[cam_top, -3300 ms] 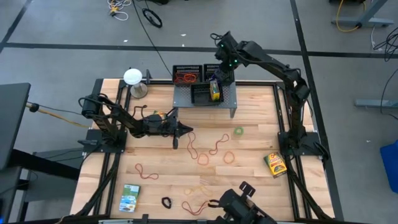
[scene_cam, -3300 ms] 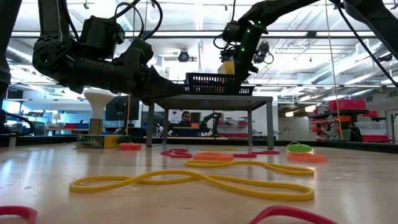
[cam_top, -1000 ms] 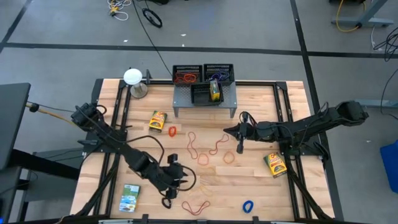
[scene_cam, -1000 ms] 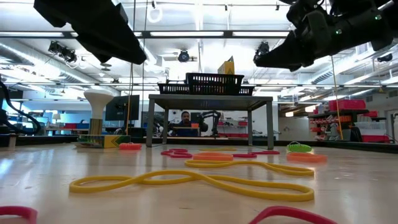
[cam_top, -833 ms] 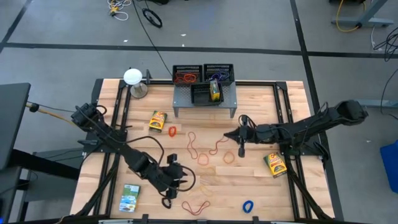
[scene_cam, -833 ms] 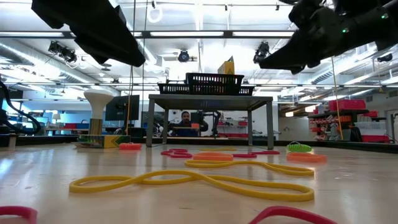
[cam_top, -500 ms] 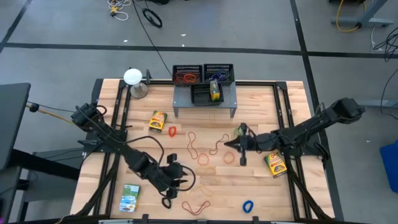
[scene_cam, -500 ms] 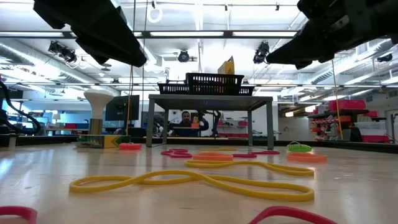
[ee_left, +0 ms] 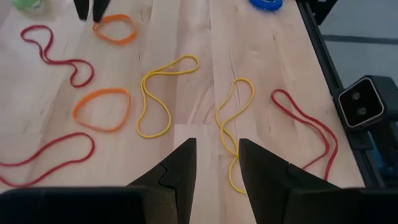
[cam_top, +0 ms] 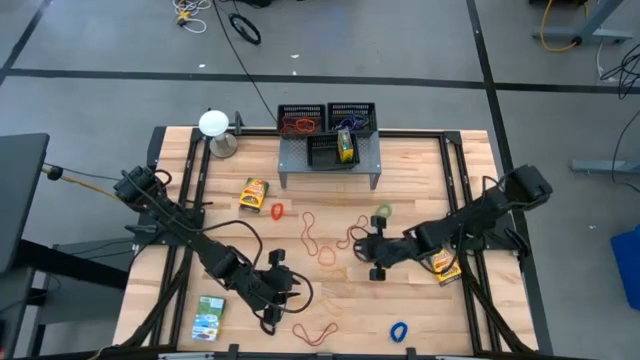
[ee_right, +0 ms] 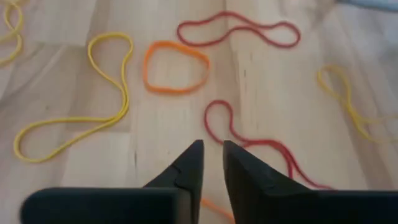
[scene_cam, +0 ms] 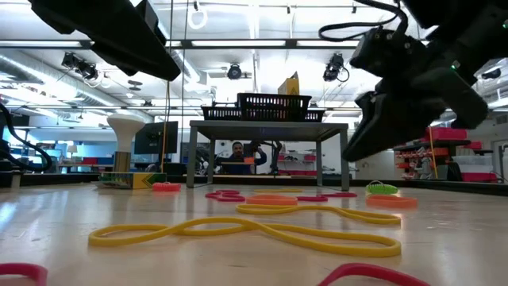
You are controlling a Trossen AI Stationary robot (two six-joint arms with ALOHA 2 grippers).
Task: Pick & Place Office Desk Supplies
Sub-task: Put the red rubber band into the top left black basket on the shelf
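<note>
Many rubber bands lie flat on the wooden table: yellow (ee_left: 163, 93), orange (ee_right: 176, 66) and red (ee_right: 236, 28) ones. My left gripper (ee_left: 216, 163) is open and empty above the table's near middle (cam_top: 300, 292), with a yellow band (ee_left: 231, 127) just ahead of it. My right gripper (ee_right: 211, 160), its fingers a narrow gap apart and empty, is tipped down low over the table's middle (cam_top: 364, 246), just short of a red band's loop (ee_right: 214, 124). Yellow-green boxes (cam_top: 254, 193) (cam_top: 444, 266) and a green-white box (cam_top: 208, 318) lie on the table.
A grey shelf (cam_top: 330, 160) at the far middle carries black mesh trays (cam_top: 300, 121) holding bands and a yellow-green box (cam_top: 346, 147). A white ball on a stand (cam_top: 214, 125) stands far left. A blue band (cam_top: 398, 330) and a black band (cam_top: 268, 324) lie near the near edge.
My right gripper has moved toward the table's near edge, has come down and has tipped forward, so that it now hangs low over the bands in the table's middle. No band has moved.
</note>
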